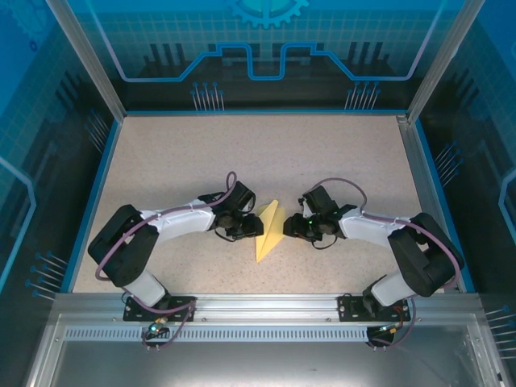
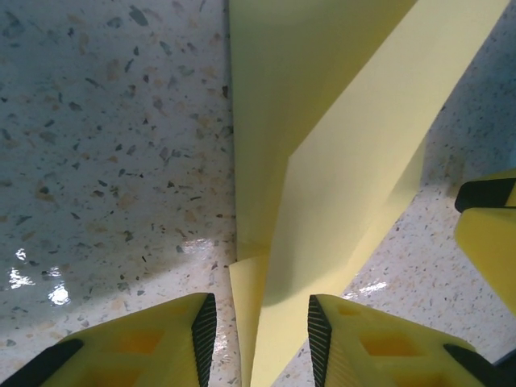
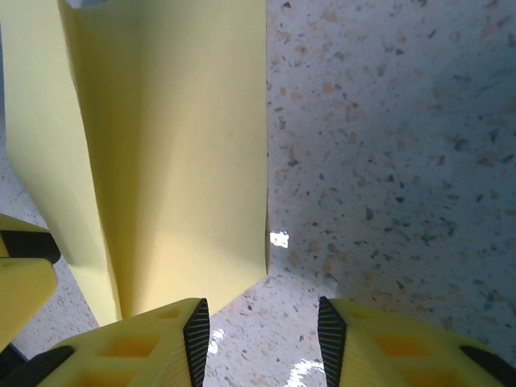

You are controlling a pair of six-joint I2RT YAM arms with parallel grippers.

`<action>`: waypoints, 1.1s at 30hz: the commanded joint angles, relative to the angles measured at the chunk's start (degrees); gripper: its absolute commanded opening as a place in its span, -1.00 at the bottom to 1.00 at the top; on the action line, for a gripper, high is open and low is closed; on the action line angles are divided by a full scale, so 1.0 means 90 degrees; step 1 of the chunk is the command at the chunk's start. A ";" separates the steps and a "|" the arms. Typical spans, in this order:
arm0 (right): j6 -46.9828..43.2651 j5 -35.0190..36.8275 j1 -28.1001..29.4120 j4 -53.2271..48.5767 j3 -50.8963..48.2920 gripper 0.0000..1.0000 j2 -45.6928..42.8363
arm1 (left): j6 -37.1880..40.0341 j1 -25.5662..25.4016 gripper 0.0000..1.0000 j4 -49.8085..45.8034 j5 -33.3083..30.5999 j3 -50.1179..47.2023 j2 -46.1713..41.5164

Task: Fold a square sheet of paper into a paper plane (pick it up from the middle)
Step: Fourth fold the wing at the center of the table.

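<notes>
Paper plane (image 1: 268,231): lying on the speckled tabletop (image 1: 242,153) between the two arms, its pointed end facing toward the bases; plain pale yellow, with folded layers overlapping.
Left fingers (image 2: 203,334): standing spread, with the plane's narrow edge running into the gap between them and tabletop showing on either side of it.
Right fingers (image 3: 196,339): standing spread over bare tabletop, one of them sitting just beside the plane's corner.

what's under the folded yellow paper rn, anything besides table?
Speckled table meets every visible edge of the folded paper, and nothing else pokes out from beneath. Its flaps overlap, so the surface directly under the layers is covered and cannot be checked.
</notes>
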 commanded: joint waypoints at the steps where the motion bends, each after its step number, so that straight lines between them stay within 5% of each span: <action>1: 0.0114 0.0099 0.0080 0.0100 -0.0087 -0.14 -0.0011 | 0.0179 -0.0026 -0.24 -0.0187 -0.0109 0.0199 0.0141; 33: 0.0547 0.0306 0.0140 -0.2117 0.1437 -0.10 0.0438 | 0.0228 -0.0026 -0.24 -0.0318 0.0219 0.0230 0.0269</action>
